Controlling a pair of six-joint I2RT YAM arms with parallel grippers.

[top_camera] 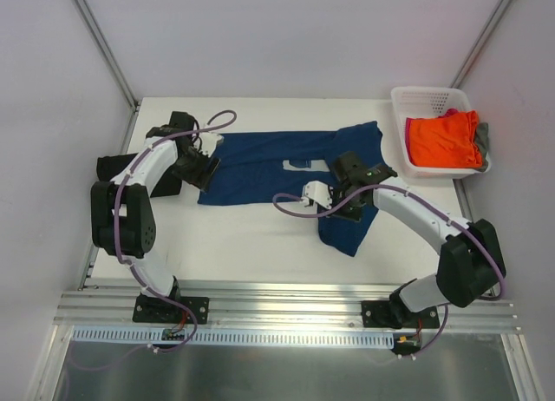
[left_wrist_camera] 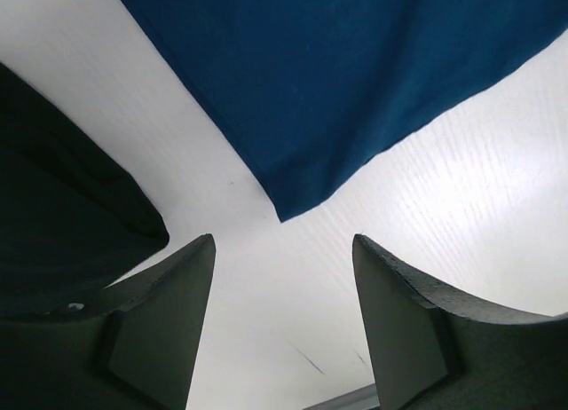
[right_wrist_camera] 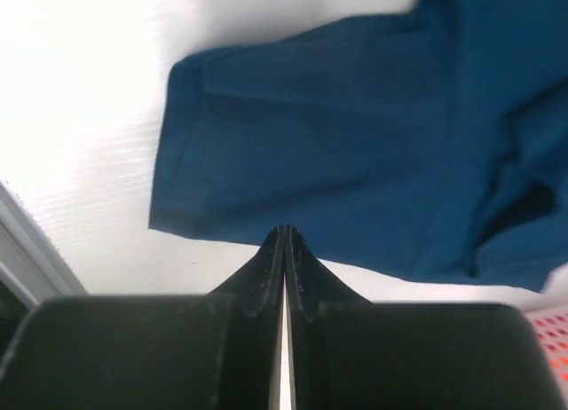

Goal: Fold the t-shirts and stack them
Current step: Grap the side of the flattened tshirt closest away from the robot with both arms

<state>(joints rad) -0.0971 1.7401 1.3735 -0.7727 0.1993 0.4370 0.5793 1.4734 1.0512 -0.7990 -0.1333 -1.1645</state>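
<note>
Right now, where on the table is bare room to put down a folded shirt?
The widest bare patch is the near strip of the table, between the navy shirt and the arm bases. A narrower bare strip runs behind that shirt. Crowded: the left edge, where the black shirt lies, and the far right corner, with the basket.

No word, label, brand or number can be read in any view. The pale print (top_camera: 297, 164) on the navy t-shirt (top_camera: 251, 171) shows only as a light, illegible patch.
</note>
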